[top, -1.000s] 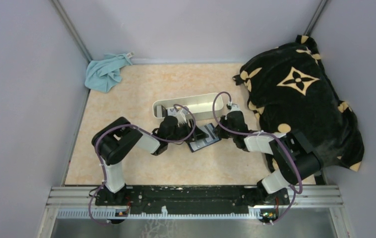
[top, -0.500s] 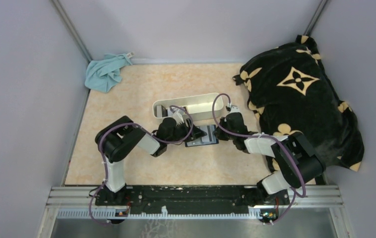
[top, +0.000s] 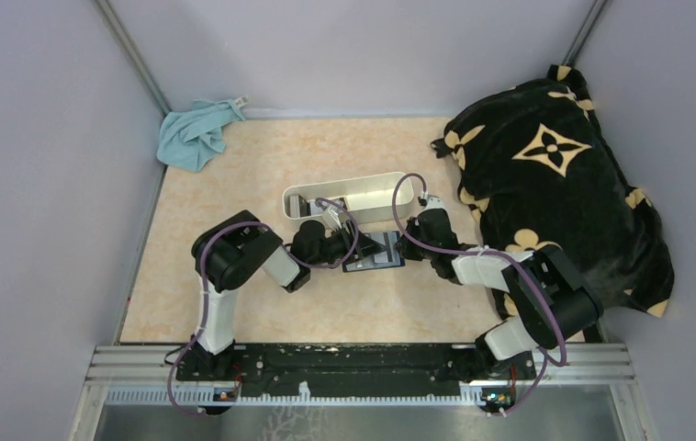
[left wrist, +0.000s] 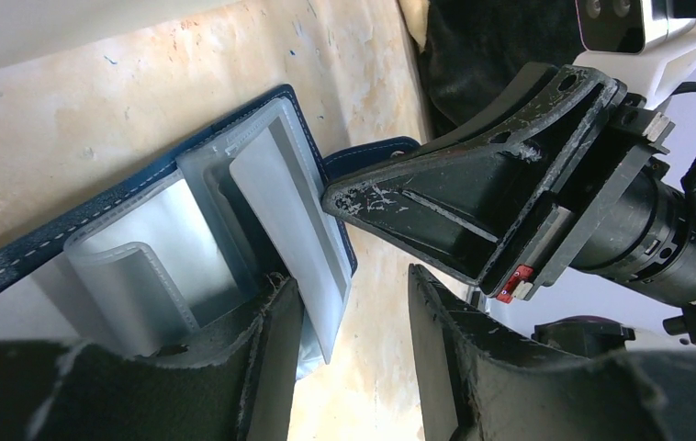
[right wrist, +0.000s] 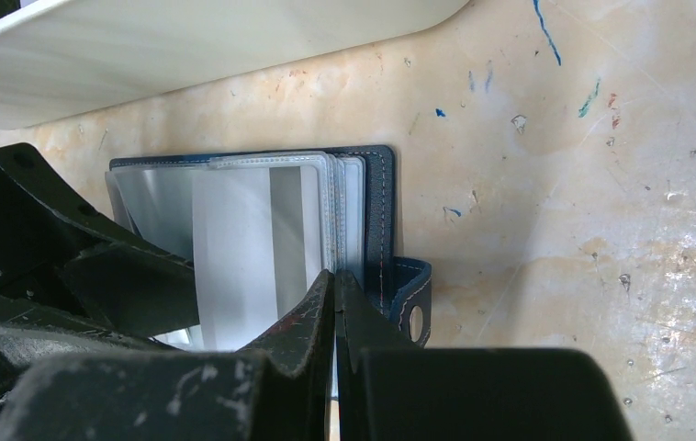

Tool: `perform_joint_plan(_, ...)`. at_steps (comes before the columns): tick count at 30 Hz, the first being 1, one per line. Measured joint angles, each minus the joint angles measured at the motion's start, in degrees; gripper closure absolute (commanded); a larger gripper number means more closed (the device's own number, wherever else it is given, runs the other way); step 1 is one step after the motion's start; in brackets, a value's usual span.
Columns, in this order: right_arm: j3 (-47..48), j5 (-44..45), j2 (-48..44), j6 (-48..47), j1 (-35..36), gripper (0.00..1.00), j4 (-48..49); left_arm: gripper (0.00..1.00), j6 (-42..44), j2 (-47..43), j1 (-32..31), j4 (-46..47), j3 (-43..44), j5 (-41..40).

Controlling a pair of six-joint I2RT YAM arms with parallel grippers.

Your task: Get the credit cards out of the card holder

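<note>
The dark navy card holder lies open on the table between my two grippers. Its clear sleeves fan out, with pale flat cards showing inside them. My right gripper is shut on the edge of the sleeve stack beside the snap tab; in the top view it is at the holder's right end. My left gripper is open. One of its fingers rests on the sleeves, and a sleeve edge pokes into the gap. In the top view it is at the holder's left end.
A long white oblong tray stands just behind the holder, with dark flat things in it. A black and gold blanket is heaped at the right. A light blue cloth lies in the far left corner.
The card holder turned from tilted to nearly square with the tray, then stayed still. My left arm's elbow swung right, toward the holder. The right gripper has kept its hold.
</note>
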Motion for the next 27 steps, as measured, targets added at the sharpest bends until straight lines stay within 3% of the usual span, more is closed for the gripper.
perform_joint_plan(16,0.0,0.6,0.1,0.0,0.5,1.0,0.1,0.5,-0.3,1.9,-0.1,1.4,1.6,1.6)
perform_joint_plan(27,0.1,-2.4,0.5,0.5,1.8,1.0,0.0,0.52,-0.4,-1.2,2.7,4.9,-5.5,2.8)
